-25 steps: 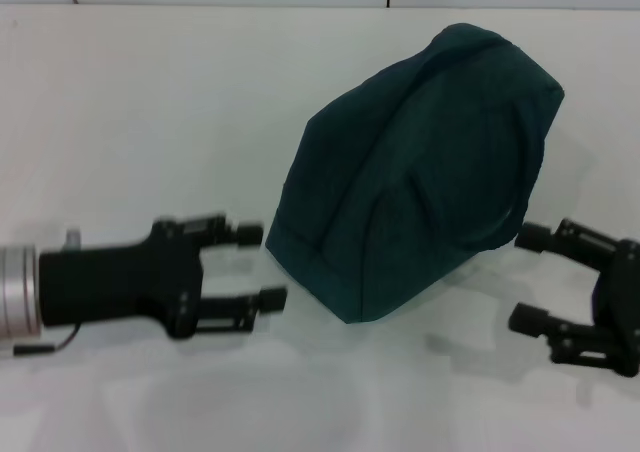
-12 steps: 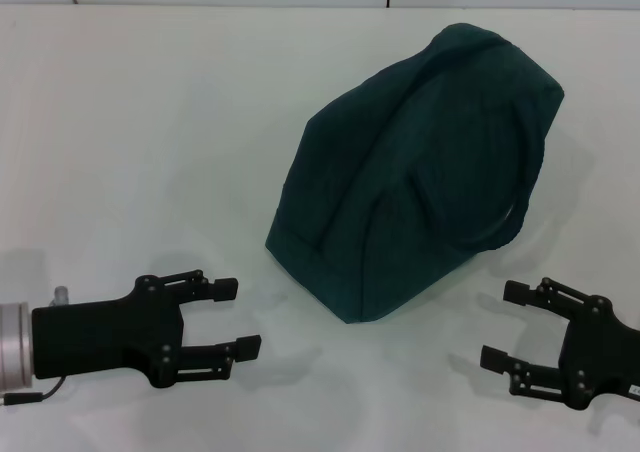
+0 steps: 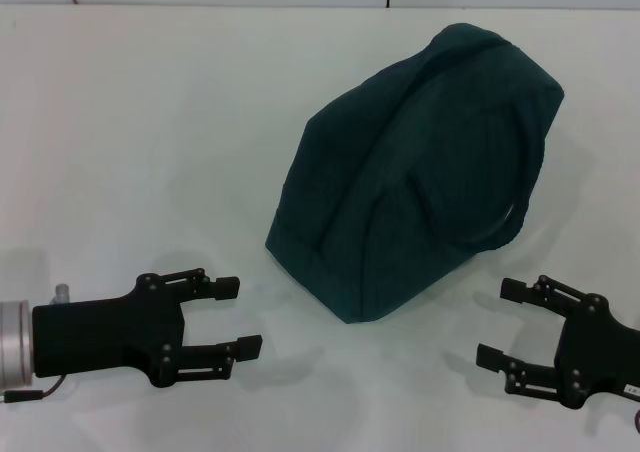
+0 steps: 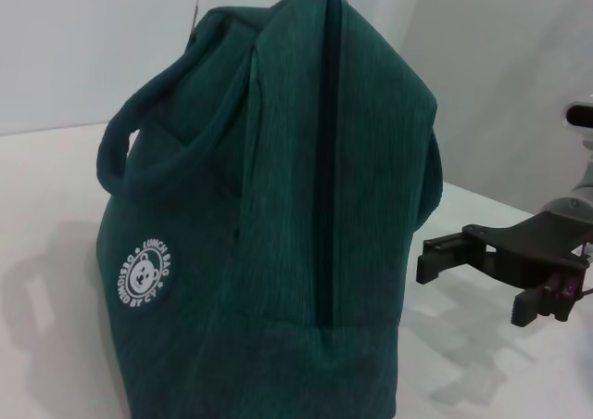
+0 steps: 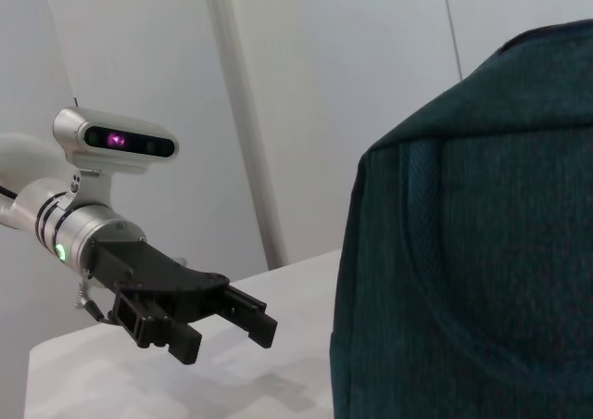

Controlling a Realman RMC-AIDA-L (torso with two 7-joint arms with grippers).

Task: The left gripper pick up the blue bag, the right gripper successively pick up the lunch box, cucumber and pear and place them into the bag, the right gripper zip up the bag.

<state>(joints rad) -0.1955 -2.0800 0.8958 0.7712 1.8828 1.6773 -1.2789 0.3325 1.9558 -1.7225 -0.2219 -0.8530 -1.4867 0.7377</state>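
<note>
While parked low at the near left of the white table (image 3: 150, 122), left gripper (image 3: 240, 317) pointing right, fingers spread apart, nothing between them, silver wrist at the frame edge. Apart from the blue bag (image 3: 420, 162), well short of its near left corner. Same claw seen from the right wrist camera (image 5: 227, 317), hovering just above the tabletop beside the bag's flank (image 5: 473, 252), again parted and empty. Further right, at the middle and far right of the table, dark teal bag standing closed, bulging, leaning toward the far right, its base edge nearest the robot. Loop handle (image 3: 505, 187) lying flat against the right-hand side of the fabric. From the left wrist camera, bag (image 4: 278, 234) filling most of the view, with a dark closed zip seam (image 4: 324, 159) running down its ridge, a handle loop sticking out at one side, and a round white "LUNCH BAG" logo (image 4: 146, 272) with a bear face low on the panel. At the near right, right gripper (image 3: 500, 322) pointing left toward the bag's near right side, fingers spread, holding nothing, clear of the fabric; also visible past the bag in the left wrist view (image 4: 468, 266). Lunch box, cucumber and pear not visible anywhere outside the bag.
</note>
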